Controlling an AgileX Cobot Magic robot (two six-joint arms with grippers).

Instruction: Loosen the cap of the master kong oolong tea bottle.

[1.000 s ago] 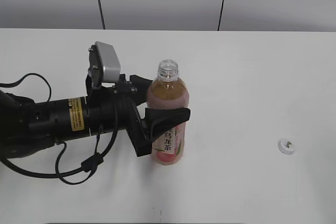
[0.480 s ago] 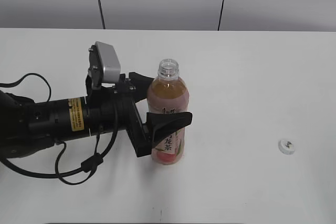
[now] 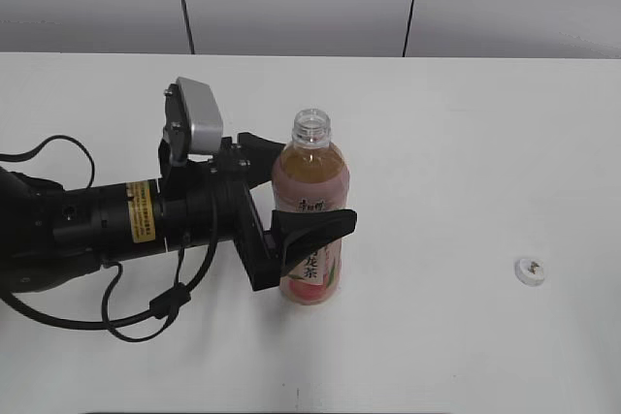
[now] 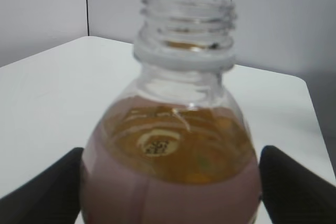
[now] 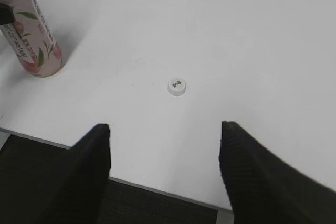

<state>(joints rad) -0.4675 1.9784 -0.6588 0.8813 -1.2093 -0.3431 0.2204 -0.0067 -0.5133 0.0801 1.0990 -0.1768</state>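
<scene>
The cap (image 3: 529,270) is already off: it lies flat on the white surface (image 3: 466,143), well apart from the master kong oolong tea bottle (image 3: 310,210), out at about 3 o'clock from the bottle's foot in the exterior view, and the bottle's threaded neck stands bare and open. By that showing the loosening is done and more than done — what seems left is only for the arms to let go and draw clear. The left claw (image 3: 291,191) is released, its two black fingers splayed either side of the bottle's shoulder with a gap showing on each flank in the left wrist view, so it brackets the bottle and does not clasp it. The right claw (image 5: 163,153) is released too and carries nothing, hanging above the near edge of the surface with the cap at roughly 12 o'clock ahead of it. The bottle stands upright, a slim clear plastic body, smooth and rounded at the shoulder, ridged at the neck, filled to the shoulder with amber-pink tea; its label is glossy pink and white with black characters and a peach. The cap is a small white disc with a grey mark on top — the surface itself is matt, plain and flat
</scene>
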